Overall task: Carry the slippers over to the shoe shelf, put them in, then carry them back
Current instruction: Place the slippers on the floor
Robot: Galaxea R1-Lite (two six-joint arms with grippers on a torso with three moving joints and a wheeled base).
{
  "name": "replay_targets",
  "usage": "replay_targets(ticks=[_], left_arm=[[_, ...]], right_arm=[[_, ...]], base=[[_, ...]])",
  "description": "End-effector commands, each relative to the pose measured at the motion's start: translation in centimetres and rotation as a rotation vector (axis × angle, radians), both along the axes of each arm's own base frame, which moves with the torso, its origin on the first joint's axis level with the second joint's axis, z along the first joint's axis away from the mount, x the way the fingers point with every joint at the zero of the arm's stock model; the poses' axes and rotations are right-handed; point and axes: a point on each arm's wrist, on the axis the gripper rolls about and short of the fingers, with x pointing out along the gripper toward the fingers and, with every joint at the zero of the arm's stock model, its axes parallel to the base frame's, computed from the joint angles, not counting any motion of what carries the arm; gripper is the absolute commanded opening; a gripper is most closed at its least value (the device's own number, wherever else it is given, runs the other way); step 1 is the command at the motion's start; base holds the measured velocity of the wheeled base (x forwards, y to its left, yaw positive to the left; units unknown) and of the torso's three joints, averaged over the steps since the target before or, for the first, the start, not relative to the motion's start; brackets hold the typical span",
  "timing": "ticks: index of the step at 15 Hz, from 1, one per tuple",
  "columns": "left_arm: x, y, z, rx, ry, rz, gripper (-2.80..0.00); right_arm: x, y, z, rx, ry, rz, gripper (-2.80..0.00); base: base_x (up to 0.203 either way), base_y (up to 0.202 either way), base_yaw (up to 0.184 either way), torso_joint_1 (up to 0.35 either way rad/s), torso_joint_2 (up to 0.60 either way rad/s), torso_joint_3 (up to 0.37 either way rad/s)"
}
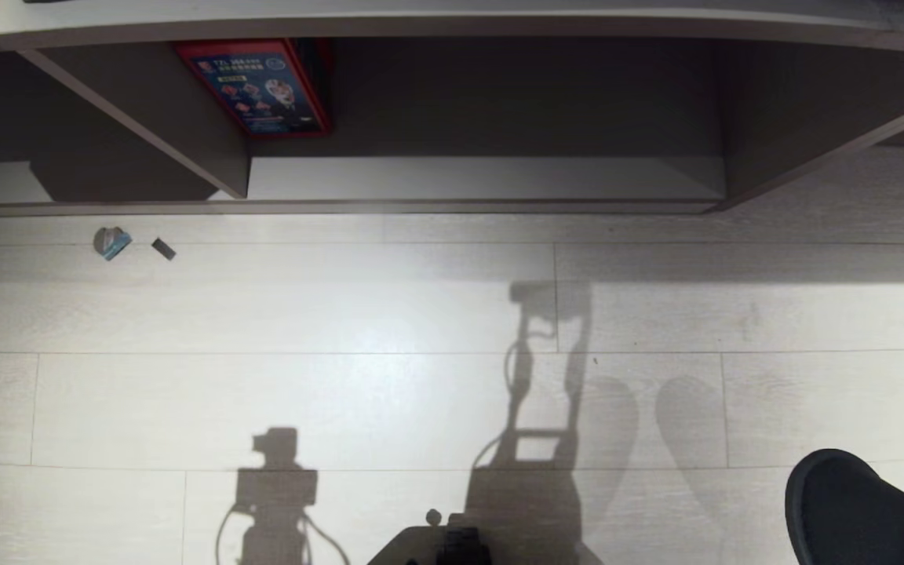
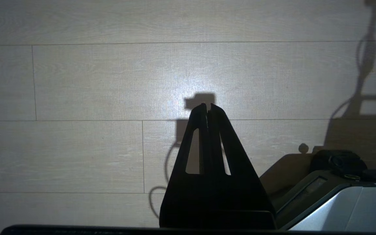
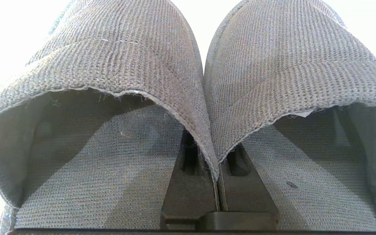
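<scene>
The two slippers (image 1: 852, 510) hang side by side at the lower right of the head view, dark toes pointing toward the shoe shelf (image 1: 483, 179). In the right wrist view their knitted grey straps (image 3: 109, 65) fill the picture. My right gripper (image 3: 215, 156) is shut on the inner edges of both straps, pinched together between its fingers (image 3: 191, 189). The shelf's wide open cubby lies ahead across the floor, with a slanting divider (image 1: 162, 118) on its left. My left gripper (image 2: 207, 106) is shut and empty, hanging over bare floor.
A red and blue box (image 1: 260, 86) stands inside the cubby at its left rear. A small blue-grey scrap (image 1: 111, 242) and a dark chip (image 1: 163, 249) lie on the pale plank floor before the shelf's left part. My base (image 1: 444, 545) shows at the bottom edge.
</scene>
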Motion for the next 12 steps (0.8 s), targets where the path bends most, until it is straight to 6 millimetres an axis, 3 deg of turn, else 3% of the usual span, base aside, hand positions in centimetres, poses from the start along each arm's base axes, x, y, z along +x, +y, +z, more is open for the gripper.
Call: replay_targets(ticks=[1,12], left_arm=[[0.01,0.0,0.01,0.0,0.0,0.0,-2.8],[0.01,0.0,0.0,0.0,0.001,-0.001,-2.8]], right_arm=[[0.03,0.0,0.01,0.0,0.004,0.001,-2.8],[0.03,0.0,0.01,0.0,0.004,0.001,-2.8]], base=[[0.0,0.0,0.0,0.003,0.0,0.204],[0.0,0.0,0.0,0.0,0.0,0.201]])
